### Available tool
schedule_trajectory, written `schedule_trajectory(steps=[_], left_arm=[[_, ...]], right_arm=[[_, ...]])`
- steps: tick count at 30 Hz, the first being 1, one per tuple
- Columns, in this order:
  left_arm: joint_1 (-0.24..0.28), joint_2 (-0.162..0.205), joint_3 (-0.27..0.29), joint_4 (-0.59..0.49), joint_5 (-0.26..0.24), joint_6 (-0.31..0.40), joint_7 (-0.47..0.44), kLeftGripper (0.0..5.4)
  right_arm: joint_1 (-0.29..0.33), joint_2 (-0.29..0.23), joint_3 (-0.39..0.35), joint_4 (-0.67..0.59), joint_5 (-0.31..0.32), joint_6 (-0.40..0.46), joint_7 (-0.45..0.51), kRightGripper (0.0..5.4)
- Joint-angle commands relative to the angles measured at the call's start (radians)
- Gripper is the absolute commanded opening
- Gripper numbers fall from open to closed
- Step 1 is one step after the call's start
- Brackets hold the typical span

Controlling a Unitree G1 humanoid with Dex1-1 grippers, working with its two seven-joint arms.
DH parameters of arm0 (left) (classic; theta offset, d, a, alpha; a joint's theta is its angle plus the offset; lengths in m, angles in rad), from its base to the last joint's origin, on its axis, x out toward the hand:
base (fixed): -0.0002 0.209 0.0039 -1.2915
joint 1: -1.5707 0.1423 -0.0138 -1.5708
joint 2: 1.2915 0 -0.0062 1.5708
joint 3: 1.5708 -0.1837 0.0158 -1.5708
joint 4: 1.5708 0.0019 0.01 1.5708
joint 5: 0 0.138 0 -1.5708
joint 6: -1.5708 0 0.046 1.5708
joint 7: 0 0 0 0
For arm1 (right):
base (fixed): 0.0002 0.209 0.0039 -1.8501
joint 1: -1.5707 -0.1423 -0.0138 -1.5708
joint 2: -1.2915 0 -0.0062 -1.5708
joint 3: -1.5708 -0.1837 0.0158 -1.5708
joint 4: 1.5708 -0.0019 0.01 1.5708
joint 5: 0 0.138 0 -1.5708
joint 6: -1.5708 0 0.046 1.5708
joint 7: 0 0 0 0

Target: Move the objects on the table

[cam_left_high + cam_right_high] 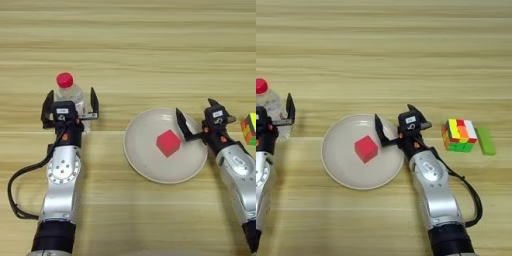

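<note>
A clear bottle (71, 94) with a red cap (64, 80) lies on its side at the left of the wooden table (150, 45). My left gripper (71, 106) is open, its two black fingers standing either side of the bottle's lower part, just in front of it. The red cube (168, 143) lies in the round cream plate (137, 160) at the middle. My right gripper (396, 121) is open at the plate's right rim, one finger reaching over the plate, not touching the cube. The flat green block (485, 141) lies at the far right.
A multi-coloured cube (460, 134) sits between my right gripper and the green block. A black cable (20, 200) loops beside my left arm. Another cable (473, 200) hangs at my right arm.
</note>
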Motion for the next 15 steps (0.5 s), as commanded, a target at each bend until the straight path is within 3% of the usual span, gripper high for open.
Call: schedule_trajectory(steps=[1, 15], left_arm=[[-0.016, 0.004, 0.002, 0.013, -0.01, -0.01, -0.006, 5.4], [-0.011, -0.001, -0.01, -0.011, -0.011, -0.017, -0.014, 5.29]], right_arm=[[0.005, 0.003, -0.001, 0.004, 0.0, -0.001, -0.003, 5.38], [-0.001, 0.003, -0.001, 0.01, 0.0, -0.002, 0.0, 5.4]])
